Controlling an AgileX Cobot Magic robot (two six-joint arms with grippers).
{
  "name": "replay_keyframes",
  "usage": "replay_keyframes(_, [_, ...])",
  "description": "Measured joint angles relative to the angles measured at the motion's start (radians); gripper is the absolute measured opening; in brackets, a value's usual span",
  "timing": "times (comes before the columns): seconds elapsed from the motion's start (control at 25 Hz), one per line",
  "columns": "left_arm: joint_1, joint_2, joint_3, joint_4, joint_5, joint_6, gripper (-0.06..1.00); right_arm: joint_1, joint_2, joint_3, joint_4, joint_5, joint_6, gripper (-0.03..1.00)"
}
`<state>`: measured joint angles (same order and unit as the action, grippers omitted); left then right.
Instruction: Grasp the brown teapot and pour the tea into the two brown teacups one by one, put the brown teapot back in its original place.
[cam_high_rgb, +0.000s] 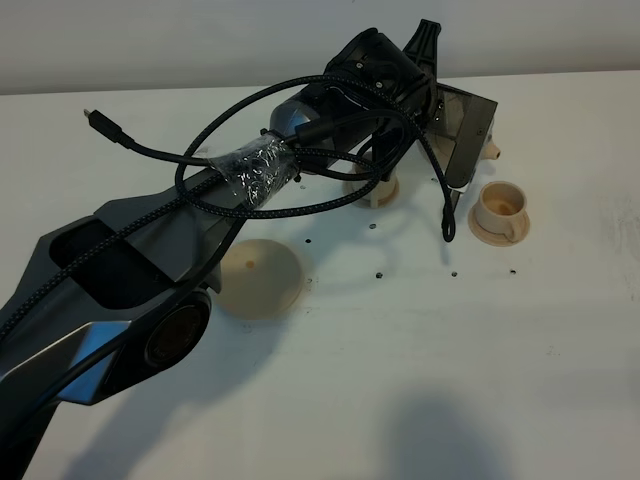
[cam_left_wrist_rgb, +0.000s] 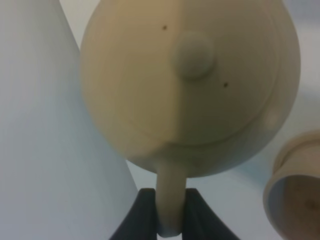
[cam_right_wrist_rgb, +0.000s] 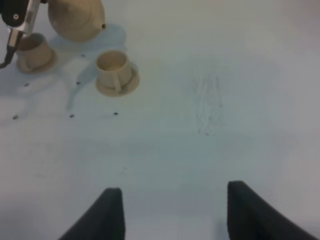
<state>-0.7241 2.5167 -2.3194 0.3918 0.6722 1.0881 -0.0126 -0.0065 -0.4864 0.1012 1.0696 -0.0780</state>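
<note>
I count one teapot (cam_left_wrist_rgb: 190, 85), two teacups (one teacup (cam_high_rgb: 500, 203) in plain view, a second teacup (cam_high_rgb: 378, 190) half hidden under the left arm), one small saucer (cam_high_rgb: 485, 236) beneath each, and one wide saucer (cam_high_rgb: 262, 278). The left gripper (cam_left_wrist_rgb: 170, 212) is clamped on the teapot's straight handle, holding the pot beside the cups and well apart from the wide saucer. The right gripper (cam_right_wrist_rgb: 172, 215) hangs over bare table, jaws spread wide, gripping nothing. The table (cam_high_rgb: 420, 380) is white with small dark specks; a pale wall (cam_high_rgb: 200, 40) stands behind it.
</note>
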Motion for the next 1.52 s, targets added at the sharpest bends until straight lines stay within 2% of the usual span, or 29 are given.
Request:
replay_keyframes(0.28, [0.000, 0.008, 0.000, 0.002, -0.011, 0.075, 0.16, 0.000, 0.000, 0.000, 0.000, 0.000, 0.000, 0.45])
replay_keyframes(0.72, [-0.023, 0.020, 0.000, 0.007, -0.043, 0.082, 0.16, 0.000, 0.000, 0.000, 0.000, 0.000, 0.000, 0.45])
replay_keyframes(1.16, [-0.053, 0.023, 0.000, 0.093, -0.044, 0.101, 0.16, 0.000, 0.000, 0.000, 0.000, 0.000, 0.000, 0.45])
replay_keyframes(1.52, [-0.053, 0.023, 0.000, 0.124, -0.053, 0.102, 0.16, 0.000, 0.000, 0.000, 0.000, 0.000, 0.000, 0.45])
